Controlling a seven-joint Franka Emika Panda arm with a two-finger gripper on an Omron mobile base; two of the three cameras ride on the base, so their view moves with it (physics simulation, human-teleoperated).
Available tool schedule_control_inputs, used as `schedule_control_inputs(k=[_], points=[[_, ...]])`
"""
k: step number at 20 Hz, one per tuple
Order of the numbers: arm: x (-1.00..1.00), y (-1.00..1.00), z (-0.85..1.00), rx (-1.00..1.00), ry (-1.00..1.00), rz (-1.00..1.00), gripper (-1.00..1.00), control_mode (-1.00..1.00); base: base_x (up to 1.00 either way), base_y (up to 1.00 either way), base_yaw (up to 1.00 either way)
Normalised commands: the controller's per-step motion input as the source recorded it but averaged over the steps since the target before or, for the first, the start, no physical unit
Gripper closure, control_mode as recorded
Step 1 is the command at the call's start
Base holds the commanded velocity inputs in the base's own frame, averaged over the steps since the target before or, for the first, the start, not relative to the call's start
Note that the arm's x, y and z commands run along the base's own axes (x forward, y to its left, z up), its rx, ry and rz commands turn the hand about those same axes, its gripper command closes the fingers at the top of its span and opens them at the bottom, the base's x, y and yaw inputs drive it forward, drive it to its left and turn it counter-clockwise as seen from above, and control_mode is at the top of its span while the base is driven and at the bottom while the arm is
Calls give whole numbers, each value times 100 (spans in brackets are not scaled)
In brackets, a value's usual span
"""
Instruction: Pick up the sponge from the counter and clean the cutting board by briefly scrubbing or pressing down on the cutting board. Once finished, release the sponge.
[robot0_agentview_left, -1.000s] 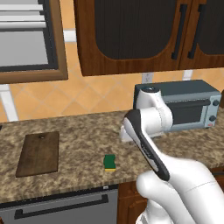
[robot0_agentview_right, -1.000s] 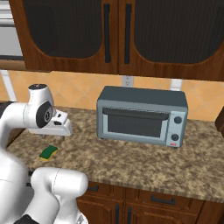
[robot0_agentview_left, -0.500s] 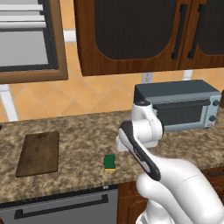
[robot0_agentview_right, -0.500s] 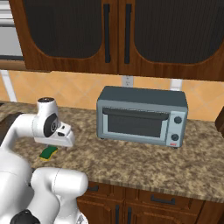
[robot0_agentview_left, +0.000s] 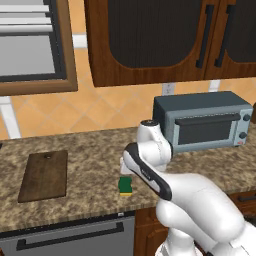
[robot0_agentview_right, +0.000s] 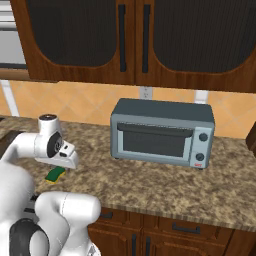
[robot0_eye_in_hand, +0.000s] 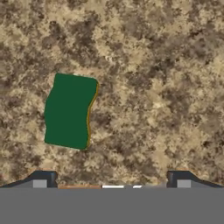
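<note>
The sponge (robot0_agentview_left: 125, 186) lies dark green face up on the counter (robot0_agentview_left: 90, 165) near its front edge, with a thin yellow edge showing. In the hand view the sponge (robot0_eye_in_hand: 69, 110) sits left of centre on the granite counter (robot0_eye_in_hand: 153, 87). My gripper (robot0_eye_in_hand: 113, 180) is open, its two fingertips (robot0_eye_in_hand: 43, 178) spread wide with nothing between them. It hangs low just above and behind the sponge (robot0_agentview_right: 55, 174), with the gripper (robot0_agentview_right: 70, 162) pointing down. The cutting board (robot0_agentview_left: 44, 175) lies flat to the left, well apart from the sponge.
A grey toaster oven (robot0_agentview_left: 202, 125) stands on the counter at the right, against the wall. Dark wood cabinets (robot0_agentview_left: 150, 40) hang overhead. A dark appliance front (robot0_agentview_left: 70, 237) sits under the counter's edge.
The hand has dropped lower and swung left toward the sponge. The sponge and board have not moved.
</note>
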Motion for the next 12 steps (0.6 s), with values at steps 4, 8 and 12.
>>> schedule_control_inputs(k=[4, 8, 12], points=[[19, 22, -40, 0, 0, 0, -100, -100, 0, 0, 0], [9, 22, -49, 0, 0, 0, -100, -100, 0, 0, 0], [5, 34, -34, 0, 0, 0, -100, -100, 0, 0, 0]])
